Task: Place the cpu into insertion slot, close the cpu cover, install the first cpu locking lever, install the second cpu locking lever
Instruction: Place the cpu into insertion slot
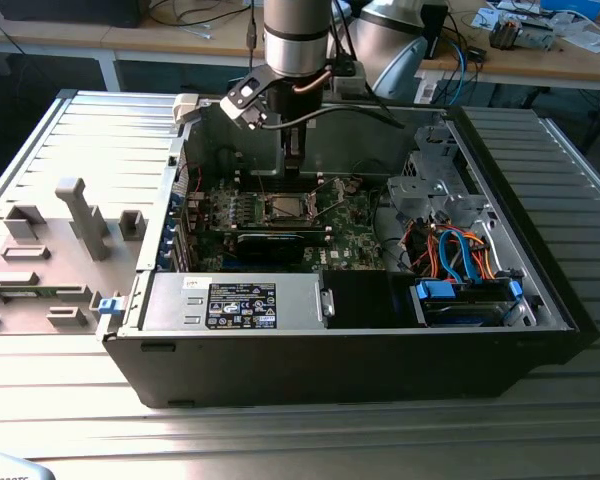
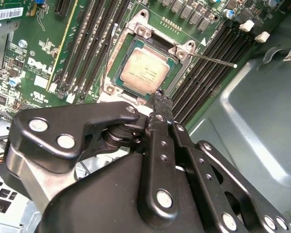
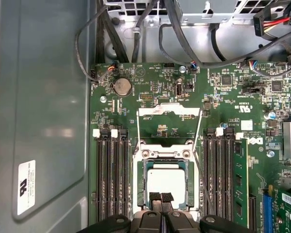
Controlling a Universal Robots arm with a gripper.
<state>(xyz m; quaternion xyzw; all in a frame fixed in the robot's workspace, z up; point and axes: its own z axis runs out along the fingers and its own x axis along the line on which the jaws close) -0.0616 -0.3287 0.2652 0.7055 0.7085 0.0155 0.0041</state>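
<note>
One cpu (image 3: pixel 166 178) lies flat in the insertion slot (image 3: pixel 145 179), silvery top up, square with its rim. The cpu cover (image 3: pixel 169 110) is swung open. The gripper (image 3: pixel 161 196) hangs above, clenched empty.

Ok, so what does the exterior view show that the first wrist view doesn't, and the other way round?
The exterior view adds the labelled power supply box, the blue drive bracket and the grey fixture at the exterior view's left of the case. The first wrist view adds the coin cell and the cpu cover lying open, off the insertion slot. Shared: the green board, the cpu seated in the slot, and the shut gripper close to it.
</note>
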